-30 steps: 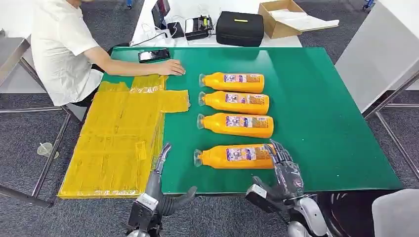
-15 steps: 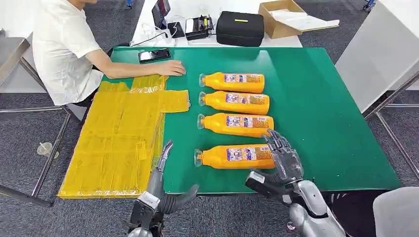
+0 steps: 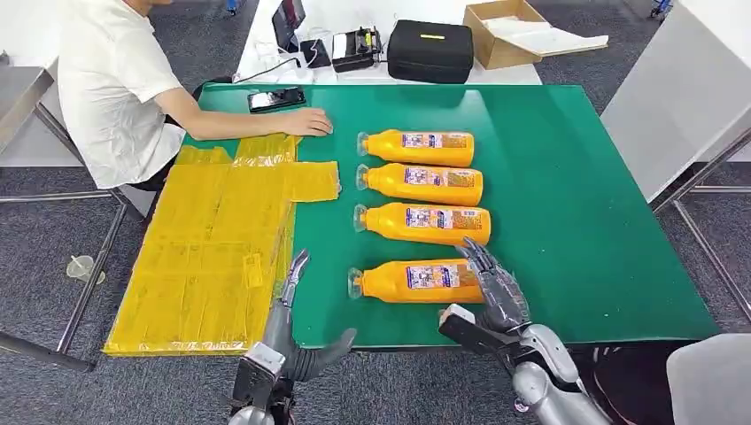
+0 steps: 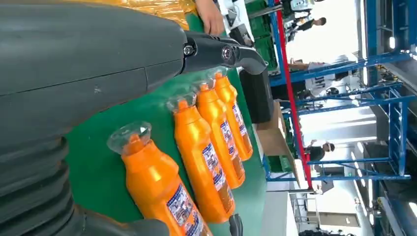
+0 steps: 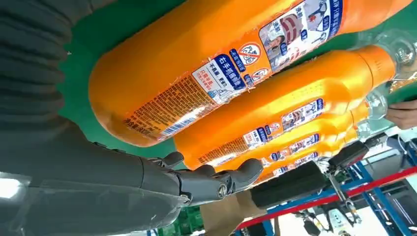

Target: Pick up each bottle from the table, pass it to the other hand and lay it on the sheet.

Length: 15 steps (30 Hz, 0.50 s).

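Green table (image 3: 567, 204) on grey carpet, a yellow sheet (image 3: 221, 248) draped over its left side and hanging past the near edge. Four orange bottles lie in a column mid-table, caps toward the sheet; the right half of the table is open green, plenty of space there. A person (image 3: 115, 88) sits at the far left corner, a hand (image 3: 305, 122) flat on the table beside a phone (image 3: 275, 98). Beyond the far edge, a black case (image 3: 431, 50) and a cardboard box (image 3: 505, 31).

The nearest bottle (image 3: 416, 281) lies close to the near edge. The right hand (image 3: 496, 288) is at its base, fingers spread and not clamped, reaching up past the bottle's bottom end. Since a second ago it has slid in from the right and now overlaps the base. The left hand (image 3: 292, 319) waits at the near edge between sheet and bottle, fingers apart, holding nothing, barely shifted.
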Each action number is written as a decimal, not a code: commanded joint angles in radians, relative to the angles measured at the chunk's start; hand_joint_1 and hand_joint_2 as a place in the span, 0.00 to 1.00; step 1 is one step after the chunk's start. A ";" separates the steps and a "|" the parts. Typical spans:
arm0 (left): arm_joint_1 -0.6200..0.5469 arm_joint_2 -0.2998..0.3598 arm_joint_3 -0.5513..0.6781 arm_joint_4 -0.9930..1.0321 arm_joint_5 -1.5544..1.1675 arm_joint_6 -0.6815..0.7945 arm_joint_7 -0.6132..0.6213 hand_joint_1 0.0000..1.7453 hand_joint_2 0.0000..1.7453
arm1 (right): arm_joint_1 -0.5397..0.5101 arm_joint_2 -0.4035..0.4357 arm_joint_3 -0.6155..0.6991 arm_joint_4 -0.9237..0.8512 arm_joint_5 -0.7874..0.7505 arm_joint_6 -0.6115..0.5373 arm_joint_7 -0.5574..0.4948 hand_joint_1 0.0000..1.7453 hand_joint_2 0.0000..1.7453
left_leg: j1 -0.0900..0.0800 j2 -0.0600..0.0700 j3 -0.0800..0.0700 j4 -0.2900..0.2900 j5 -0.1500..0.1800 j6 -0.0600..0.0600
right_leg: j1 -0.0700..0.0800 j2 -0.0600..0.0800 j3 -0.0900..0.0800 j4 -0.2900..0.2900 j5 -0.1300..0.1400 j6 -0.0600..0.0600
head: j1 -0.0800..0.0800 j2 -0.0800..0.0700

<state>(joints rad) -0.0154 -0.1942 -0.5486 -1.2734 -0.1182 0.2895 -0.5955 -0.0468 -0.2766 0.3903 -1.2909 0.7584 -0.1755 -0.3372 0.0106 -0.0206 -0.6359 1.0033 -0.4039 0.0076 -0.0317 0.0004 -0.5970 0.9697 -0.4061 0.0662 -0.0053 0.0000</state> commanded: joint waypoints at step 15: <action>-0.013 0.011 -0.010 0.013 -0.030 -0.014 0.017 0.00 1.00 | -0.085 -0.130 0.132 -0.021 0.222 0.037 0.096 0.00 1.00 | 0.000 0.002 0.004 0.000 -0.002 0.000 | 0.001 0.001 0.004 0.000 -0.001 -0.004 | 0.000 0.000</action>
<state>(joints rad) -0.0177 -0.1946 -0.5486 -1.2730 -0.1259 0.2804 -0.5955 -0.0474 -0.3182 0.4120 -1.3298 0.8469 -0.1594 -0.3185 0.0105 -0.0207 -0.6360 1.0034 -0.4039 0.0076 -0.0317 0.0003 -0.5968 0.9697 -0.4060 0.0662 -0.0053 0.0000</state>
